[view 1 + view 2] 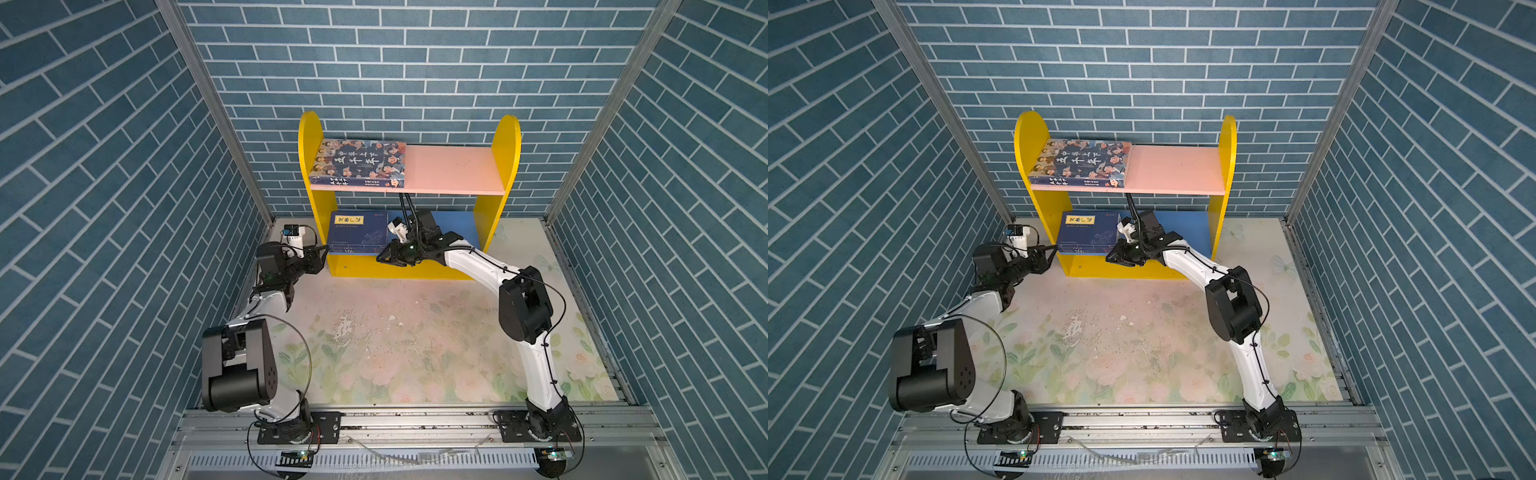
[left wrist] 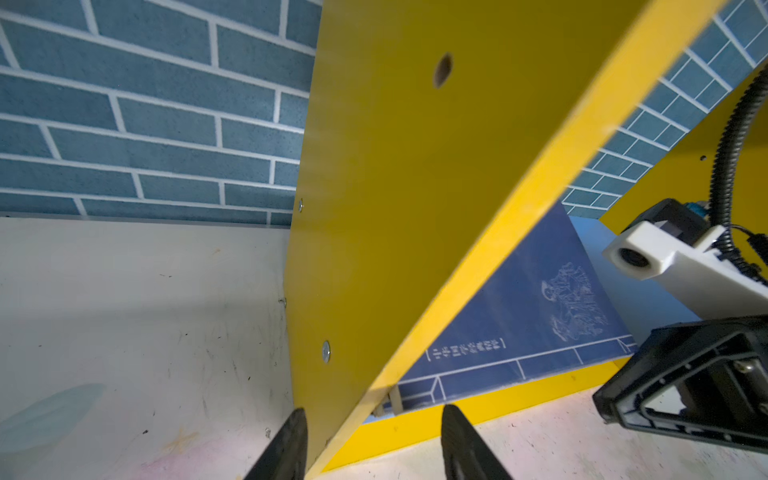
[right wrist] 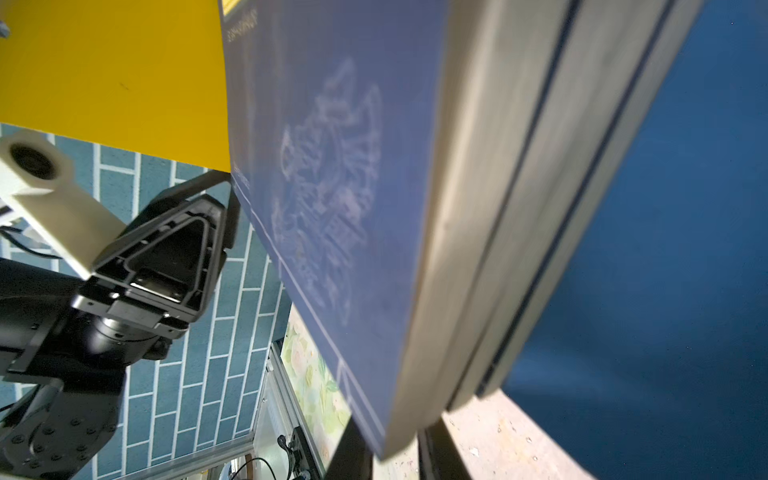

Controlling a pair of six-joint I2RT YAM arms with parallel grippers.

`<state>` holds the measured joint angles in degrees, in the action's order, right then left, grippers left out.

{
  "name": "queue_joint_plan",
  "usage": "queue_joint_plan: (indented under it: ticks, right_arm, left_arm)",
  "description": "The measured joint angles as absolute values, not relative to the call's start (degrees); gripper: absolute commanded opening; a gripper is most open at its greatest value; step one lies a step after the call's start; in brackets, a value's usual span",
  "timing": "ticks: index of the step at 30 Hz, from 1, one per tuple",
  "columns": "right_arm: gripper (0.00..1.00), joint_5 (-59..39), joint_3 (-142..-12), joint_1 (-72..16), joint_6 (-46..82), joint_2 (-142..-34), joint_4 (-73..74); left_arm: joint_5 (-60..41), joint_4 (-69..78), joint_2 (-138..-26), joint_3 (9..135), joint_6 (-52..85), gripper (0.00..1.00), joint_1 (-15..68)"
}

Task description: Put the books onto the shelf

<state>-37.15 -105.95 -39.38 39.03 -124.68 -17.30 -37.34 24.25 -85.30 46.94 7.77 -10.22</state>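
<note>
The right gripper's [image 1: 381, 257] jaws are set on either side of the near corner of a stack of navy books [image 1: 357, 232]. Whether that corner is pinched or merely straddled cannot be told, since the right wrist view is blurred. The left gripper's [image 2: 374, 444] jaws are held apart, with the front edge of the yellow side panel [image 2: 395, 187] between them, and no firm clamp on it is evident.

The stack is laid flat on the blue lower board [image 1: 465, 228] of the shelf [image 1: 505, 158], against the side panel on the left arm's side. At least three books can be counted in it from the page edges; a fourth cannot be confirmed. The larger book with cartoon faces [image 1: 359, 162] is laid flat on the pink upper board [image 1: 453, 170], at the same end.

No book is seen on the table [image 1: 415, 332] in either top view. The task is therefore judged nearly complete: only letting go of the stack, perhaps a nudge further in, and the withdrawal of both arms appear to be left.
</note>
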Motion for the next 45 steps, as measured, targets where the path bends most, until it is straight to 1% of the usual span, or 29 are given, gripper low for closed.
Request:
queue_joint_plan:
  ticks: [5, 8, 12, 15, 16, 18, 19, 21, 22, 23, 24, 25, 26, 31, 36, 40, 42, 45]
  right_arm:
    - [0.27, -37.28, -100.05, -39.38, 39.16, -121.05, -15.07]
    - [0.27, -37.26, -96.88, -39.38, 39.16, -118.39, -13.63]
    - [0.3, -37.21, -91.46, -39.38, 39.2, -113.97, -11.4]
    - [0.33, -37.01, -85.45, -39.38, 39.09, -109.6, -9.78]
    - [0.35, -36.93, -83.57, -39.38, 38.92, -108.25, -9.45]
    - [0.42, -36.64, -78.63, -39.38, 38.41, -104.44, -8.71]
    - [0.47, -36.47, -76.29, -39.38, 37.87, -102.59, -8.4]
    - [0.64, -35.62, -71.16, -39.38, 36.42, -98.35, -8.12]
    - [0.69, -34.92, -68.71, -39.38, 35.59, -96.25, -8.08]
    - [0.77, -34.02, -66.22, -39.38, 34.74, -94.0, -8.14]
    - [0.89, -32.97, -63.94, -39.38, 33.8, -91.77, -8.23]
    - [0.97, -31.88, -62.41, -39.38, 33.28, -90.15, -8.51]
    - [0.98, -30.5, -60.66, -39.38, 32.27, -88.23, -8.6]
    - [0.98, -21.12, -53.82, -39.38, 27.09, -80.34, -8.36]
    - [0.98, -6.68, -43.11, -39.35, 22.41, -69.38, -5.19]
    - [0.99, 4.4, -35.31, -38.3, 19.0, -60.4, 0.36]
    - [0.99, 8.88, -32.18, -35.2, 18.48, -56.18, 2.79]
    - [0.99, 13.85, -30.55, -26.41, 18.72, -52.62, 4.62]
  left_arm:
    - [-37.12, 20.69, -82.08, 46.94, 6.39, 0.56, -10.22]
    - [-37.1, 18.17, -80.64, 46.94, 5.48, 0.56, -10.24]
    - [-37.08, 13.56, -78.26, 46.94, 4.14, 0.6, -10.31]
    - [-37.52, 9.15, -75.05, 46.57, 2.68, 0.65, -10.52]
    - [-37.74, 7.7, -73.78, 46.26, 2.13, 0.72, -10.61]
    - [-38.2, 4.19, -70.46, 45.23, 0.8, 0.82, -10.76]
    - [-38.39, 2.98, -69.01, 44.62, 0.4, 0.86, -10.81]
    - [-38.85, -0.32, -65.69, 43.07, -1.04, 0.9, -10.87]
    - [-38.98, -1.63, -64.47, 42.46, -1.52, 0.91, -10.87]
    - [-39.18, -3.25, -63.07, 41.76, -2.09, 0.92, -10.87]
    - [-39.31, -4.67, -61.78, 41.12, -2.39, 0.94, -10.87]
    - [-39.33, -5.28, -60.71, 40.38, -2.57, 0.96, -10.85]
    - [-39.33, -6.09, -59.37, 39.38, -2.74, 0.97, -10.87]
    - [-38.81, -7.88, -56.18, 35.29, -2.44, 1.0, -10.87]
    - [-36.1, -4.4, -55.7, 29.04, -0.89, 1.0, -10.9]
    - [-35.46, -0.64, -58.57, 25.8, -0.99, 1.0, -10.9]
    - [-35.51, 2.24, -60.8, 24.69, -1.63, 1.0, -10.92]
    - [-35.05, 8.95, -63.83, 22.39, -2.17, 1.0, -10.92]
